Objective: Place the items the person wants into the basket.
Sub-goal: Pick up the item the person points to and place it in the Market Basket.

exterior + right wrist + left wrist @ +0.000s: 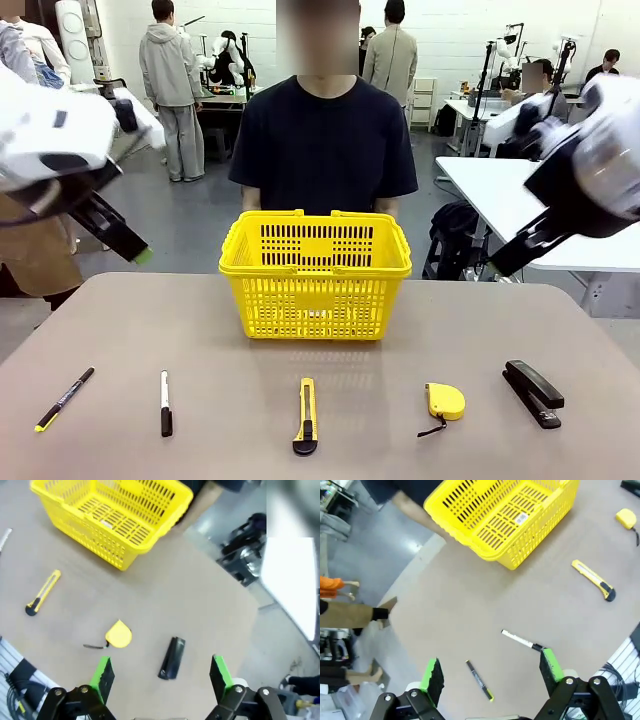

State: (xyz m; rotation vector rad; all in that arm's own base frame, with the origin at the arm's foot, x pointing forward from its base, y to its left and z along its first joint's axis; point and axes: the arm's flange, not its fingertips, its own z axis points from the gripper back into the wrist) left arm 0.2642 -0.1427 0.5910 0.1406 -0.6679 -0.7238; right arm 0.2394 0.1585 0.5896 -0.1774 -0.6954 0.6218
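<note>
While upright, basket [315, 300] beyond utility knife [305, 415].

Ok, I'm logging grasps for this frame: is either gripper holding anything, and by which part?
Nothing is held: the left gripper and the right gripper are both open and empty.

In the front view the left arm [50, 140] and right arm [600, 170] are motion-blurred and cut by the sides, and the person [322, 140] has both hands hidden behind the basket [315, 275]. The left wrist view crops the stapler [631, 483] at its top right corner. The right wrist view crops the marker [5, 536] at its left edge.
</note>
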